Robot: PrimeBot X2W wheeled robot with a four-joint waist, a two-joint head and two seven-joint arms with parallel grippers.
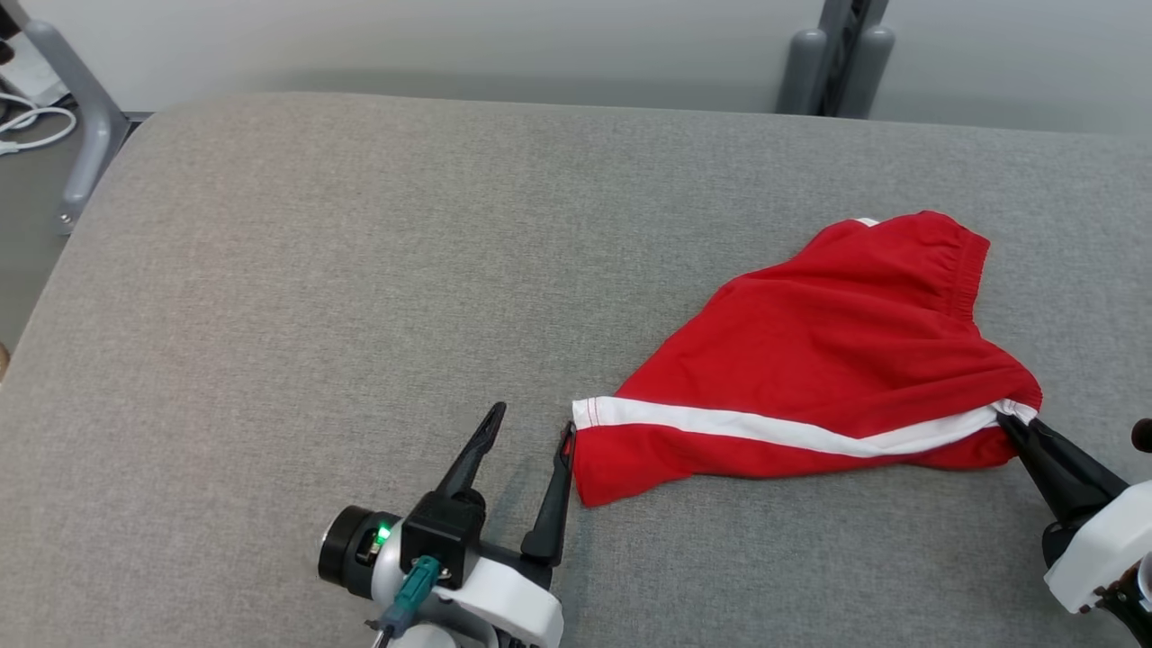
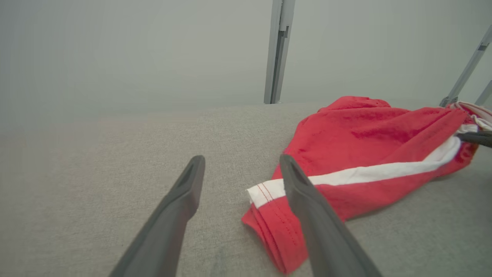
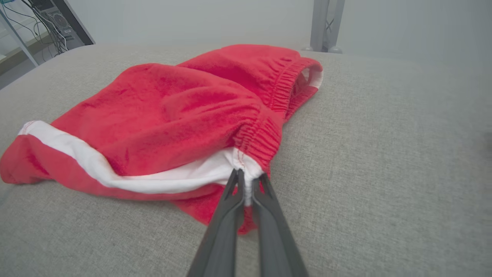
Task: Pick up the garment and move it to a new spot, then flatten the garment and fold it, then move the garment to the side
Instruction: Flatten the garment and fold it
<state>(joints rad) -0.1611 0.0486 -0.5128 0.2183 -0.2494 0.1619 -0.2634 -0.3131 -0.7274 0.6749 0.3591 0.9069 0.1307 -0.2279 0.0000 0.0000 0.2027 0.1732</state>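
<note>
The garment (image 1: 828, 351) is a pair of red shorts with a white side stripe, lying crumpled on the right half of the grey padded table (image 1: 360, 270). My right gripper (image 1: 1012, 418) is shut on the garment's waistband corner where the white stripe ends; in the right wrist view the gripper (image 3: 246, 177) pinches that white edge of the garment (image 3: 184, 107). My left gripper (image 1: 531, 430) stands open just left of the hem corner, its right finger touching the cloth edge. In the left wrist view that gripper (image 2: 242, 161) has its right finger over the hem of the garment (image 2: 369, 150).
The table's left edge drops to the floor, where a grey frame leg (image 1: 85, 117) and white cables (image 1: 36, 126) lie. A grey post (image 1: 832, 58) stands behind the far edge. Bare table surface stretches to the left and front of the garment.
</note>
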